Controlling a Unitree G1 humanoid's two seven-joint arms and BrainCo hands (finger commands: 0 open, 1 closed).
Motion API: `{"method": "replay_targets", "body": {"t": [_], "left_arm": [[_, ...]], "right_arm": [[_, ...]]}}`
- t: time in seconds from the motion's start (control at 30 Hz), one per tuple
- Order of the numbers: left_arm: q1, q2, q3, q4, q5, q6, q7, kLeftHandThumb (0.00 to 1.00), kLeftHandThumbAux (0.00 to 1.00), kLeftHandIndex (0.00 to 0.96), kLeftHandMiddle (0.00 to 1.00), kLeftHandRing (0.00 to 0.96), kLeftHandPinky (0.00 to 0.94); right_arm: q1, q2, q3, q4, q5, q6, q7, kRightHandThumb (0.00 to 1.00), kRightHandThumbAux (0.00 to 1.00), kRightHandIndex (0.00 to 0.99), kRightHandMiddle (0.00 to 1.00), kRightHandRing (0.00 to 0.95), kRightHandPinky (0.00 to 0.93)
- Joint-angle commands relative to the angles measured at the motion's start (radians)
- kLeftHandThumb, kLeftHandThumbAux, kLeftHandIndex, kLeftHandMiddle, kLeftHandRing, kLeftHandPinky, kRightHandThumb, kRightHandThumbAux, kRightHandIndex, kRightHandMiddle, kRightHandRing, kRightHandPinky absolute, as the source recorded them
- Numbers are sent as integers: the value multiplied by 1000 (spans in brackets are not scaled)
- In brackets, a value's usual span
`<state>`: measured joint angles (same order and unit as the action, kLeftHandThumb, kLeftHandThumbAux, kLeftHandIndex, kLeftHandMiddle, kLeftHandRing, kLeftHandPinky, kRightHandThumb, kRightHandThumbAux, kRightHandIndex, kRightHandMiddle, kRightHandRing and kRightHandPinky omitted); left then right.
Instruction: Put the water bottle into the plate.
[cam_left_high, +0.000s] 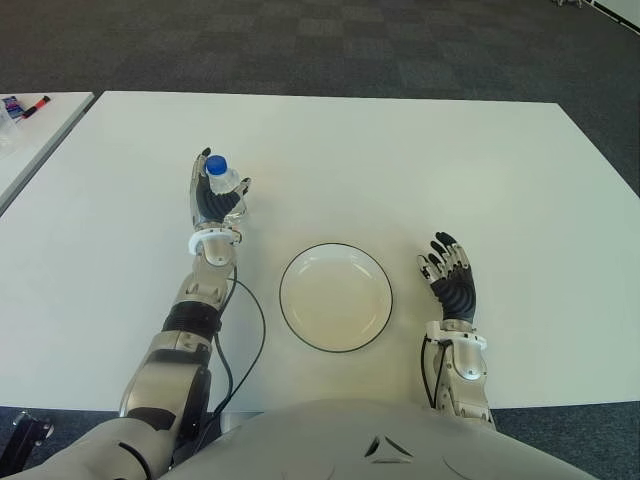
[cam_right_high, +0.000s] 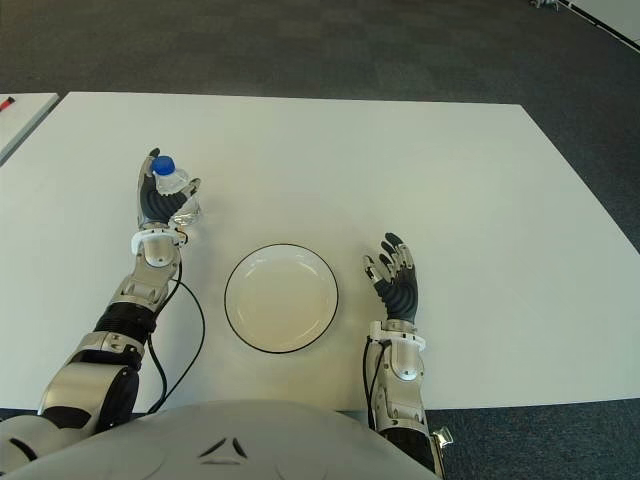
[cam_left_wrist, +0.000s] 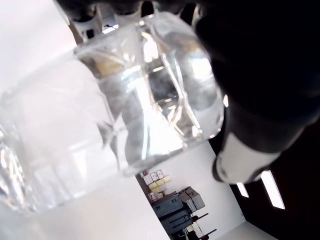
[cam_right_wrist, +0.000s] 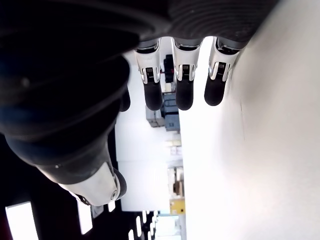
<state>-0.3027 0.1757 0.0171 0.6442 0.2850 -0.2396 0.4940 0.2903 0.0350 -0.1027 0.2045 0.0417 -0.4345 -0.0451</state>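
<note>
A small clear water bottle (cam_left_high: 226, 182) with a blue cap (cam_left_high: 216, 165) stands upright left of the plate, and my left hand (cam_left_high: 212, 200) is open around it from the near left side. The left wrist view shows the bottle's clear body (cam_left_wrist: 125, 100) filling the frame, with dark fingers (cam_left_wrist: 260, 75) open beside it. The white plate (cam_left_high: 335, 300) with a dark rim lies on the table near its front edge, with nothing in it. Right of the plate my right hand (cam_left_high: 452, 280) shows with its fingers (cam_right_wrist: 184, 85) spread and holding nothing.
The white table (cam_left_high: 400, 160) stretches far behind the plate. A black cable (cam_left_high: 252, 340) runs along my left forearm toward the front edge. A second white table at the far left carries markers (cam_left_high: 30, 105). Dark carpet lies beyond.
</note>
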Motion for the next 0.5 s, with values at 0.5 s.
{"method": "replay_targets", "body": {"t": [0.5], "left_arm": [[-9, -6, -8, 22, 5, -8, -5, 196, 758, 30, 54, 81, 136]], "right_arm": [[13, 5, -8, 45, 4, 33, -8, 459, 791, 150, 139, 121, 152]]}}
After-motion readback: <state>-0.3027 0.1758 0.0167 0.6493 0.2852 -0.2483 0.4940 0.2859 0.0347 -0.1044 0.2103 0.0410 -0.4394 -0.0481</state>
